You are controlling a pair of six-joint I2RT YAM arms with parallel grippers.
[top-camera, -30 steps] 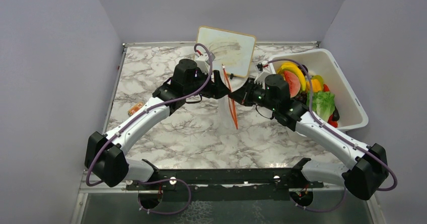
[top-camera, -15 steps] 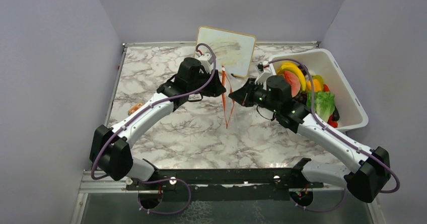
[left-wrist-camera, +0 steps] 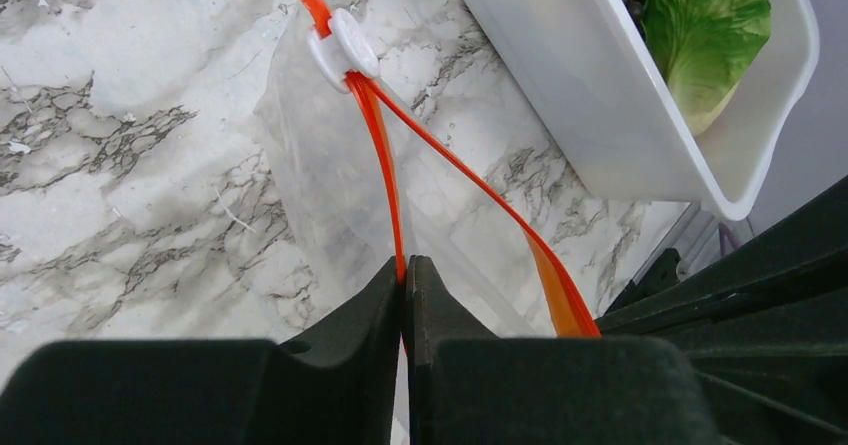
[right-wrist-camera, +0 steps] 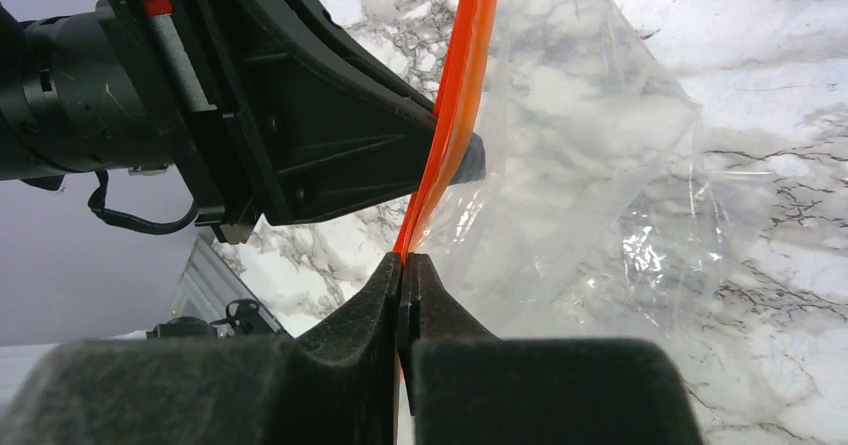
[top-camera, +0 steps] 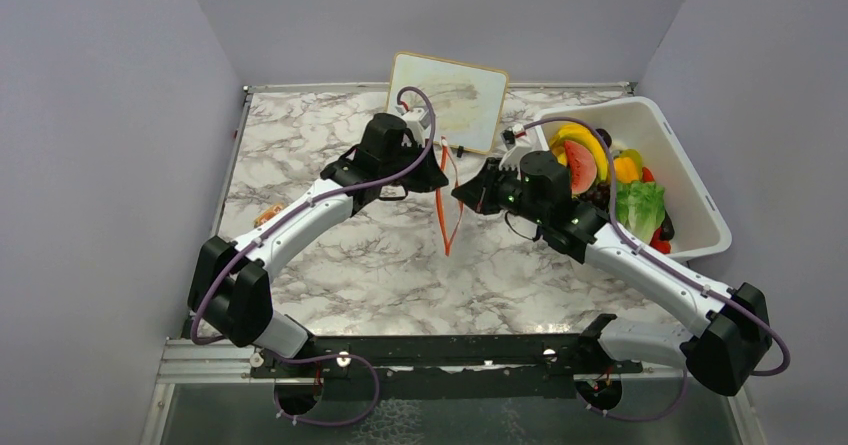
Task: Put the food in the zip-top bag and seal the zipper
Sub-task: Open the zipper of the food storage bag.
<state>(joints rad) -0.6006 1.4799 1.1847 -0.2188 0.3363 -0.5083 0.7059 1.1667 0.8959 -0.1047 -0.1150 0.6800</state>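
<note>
Nearest to us, the two white-and-black arms rise from the near edge of the grey-veined white marble table (top-camera: 330, 265) and lean inward to meet over its middle. A small flat orange patterned card (top-camera: 267, 217) lies on the marble beside the left arm.

The left gripper (left-wrist-camera: 404, 265) has its black fingers pressed together on one lip of the thin red-orange zipper strip (left-wrist-camera: 385, 155). In its wrist view the other lip bows away to the right, so the mouth stands partly open. The right gripper (right-wrist-camera: 403, 260) is clamped just as tightly on the zipper strip, with the left gripper's black body close behind the strip in that view.

Between the two we see the clear, thin, floppy plastic zip-top bag (top-camera: 458, 227) hanging edge-on; we cannot tell whether its lower end touches the marble. A small white plastic slider (left-wrist-camera: 343, 45) sits on the strip where the two lips join.

Farther right stands a white rectangular plastic tub (top-camera: 688, 180). In it lie the toy foods: a yellow banana (top-camera: 588, 141), a red watermelon slice (top-camera: 578, 167), an orange pepper (top-camera: 627, 169) and a green leafy lettuce (top-camera: 640, 207).

Farthest off, a pale wood-framed rectangular board (top-camera: 450, 100) leans on the back wall.
</note>
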